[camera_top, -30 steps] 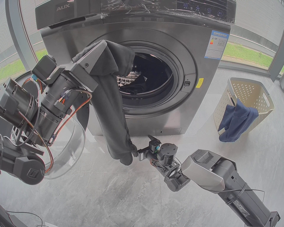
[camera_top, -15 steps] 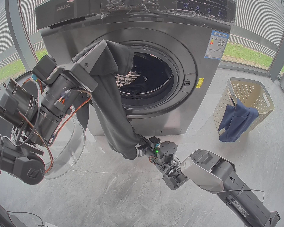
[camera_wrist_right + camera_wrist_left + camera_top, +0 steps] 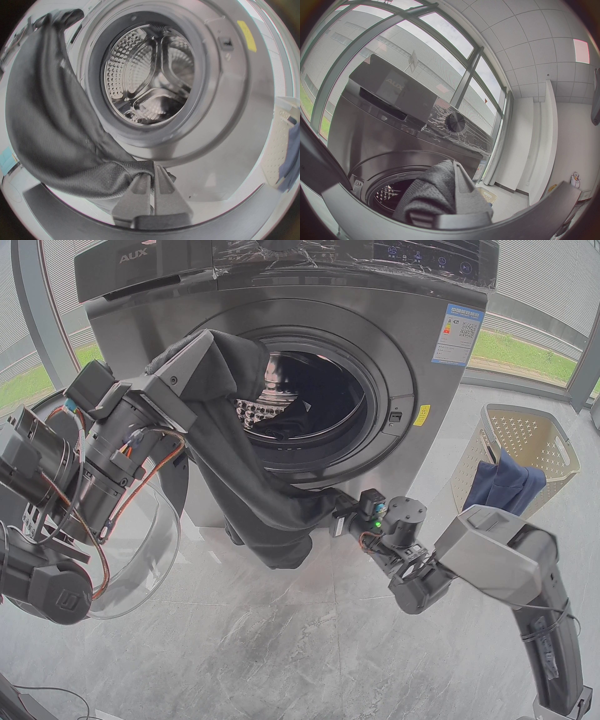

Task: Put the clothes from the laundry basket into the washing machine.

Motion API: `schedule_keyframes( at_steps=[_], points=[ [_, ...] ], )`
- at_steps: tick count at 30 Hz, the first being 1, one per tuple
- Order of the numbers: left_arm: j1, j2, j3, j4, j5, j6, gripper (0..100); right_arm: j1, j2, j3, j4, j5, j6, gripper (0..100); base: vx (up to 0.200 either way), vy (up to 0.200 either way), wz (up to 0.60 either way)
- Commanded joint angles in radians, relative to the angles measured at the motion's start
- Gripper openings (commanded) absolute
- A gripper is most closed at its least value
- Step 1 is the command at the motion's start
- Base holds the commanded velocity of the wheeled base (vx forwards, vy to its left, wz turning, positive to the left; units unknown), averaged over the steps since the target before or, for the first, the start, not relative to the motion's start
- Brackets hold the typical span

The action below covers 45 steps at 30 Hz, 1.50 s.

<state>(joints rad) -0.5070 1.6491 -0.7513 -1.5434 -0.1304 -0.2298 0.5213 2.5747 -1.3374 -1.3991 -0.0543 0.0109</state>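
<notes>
A dark grey garment [image 3: 250, 490] hangs in front of the washing machine [image 3: 400, 352], stretched between both grippers. My left gripper [image 3: 209, 346] is shut on its upper end at the upper left of the open drum [image 3: 312, 409]; in the left wrist view the cloth [image 3: 431, 190] bunches against the finger [image 3: 465, 193]. My right gripper [image 3: 337, 515] is shut on the lower end, below the door opening. In the right wrist view that gripper [image 3: 153, 184] pinches the garment [image 3: 47, 125] before the drum [image 3: 150, 75]. A blue garment [image 3: 500, 490] hangs over the laundry basket [image 3: 537, 427].
The machine's glass door [image 3: 137, 552] stands swung open at the left, under my left arm. Some dark clothing lies inside the drum. The basket stands on the grey tiled floor [image 3: 250, 646] to the right of the machine.
My right gripper shut on the garment's hanging lower end, then lifted it up and to the right toward the machine's front. The left arm shifted slightly.
</notes>
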Motion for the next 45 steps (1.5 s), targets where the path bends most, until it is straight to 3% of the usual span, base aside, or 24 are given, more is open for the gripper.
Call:
schedule_keyframes(
  at_steps=[1, 10, 14, 18, 25, 45],
  points=[
    [0.016, 0.000, 0.020, 0.000, 0.011, 0.000, 0, -0.072, -0.338, 0.261, -0.029, 0.001, 0.023, 0, 0.000, 0.000, 0.00],
    [0.047, -0.020, 0.063, 0.000, 0.011, 0.000, 0, -0.126, -0.671, 0.566, -0.057, 0.008, 0.038, 0, 0.000, 0.000, 0.00],
    [0.048, -0.042, 0.092, 0.000, 0.009, 0.000, 0, -0.149, -0.755, 0.639, -0.093, 0.013, 0.051, 0, 0.000, 0.000, 0.00],
    [0.048, -0.049, 0.104, 0.000, 0.009, 0.000, 0, -0.153, -0.791, 0.649, -0.116, 0.005, 0.080, 0, 0.000, 0.000, 0.00],
    [0.078, -0.045, 0.105, -0.001, 0.009, -0.002, 0, -0.187, -0.818, 0.687, -0.119, 0.013, 0.078, 0, 0.000, 0.000, 0.00],
    [0.151, -0.054, 0.095, -0.001, 0.012, 0.007, 0, -0.222, -0.854, 0.636, -0.127, 0.007, 0.080, 0, 0.000, 0.000, 0.00]
  ],
)
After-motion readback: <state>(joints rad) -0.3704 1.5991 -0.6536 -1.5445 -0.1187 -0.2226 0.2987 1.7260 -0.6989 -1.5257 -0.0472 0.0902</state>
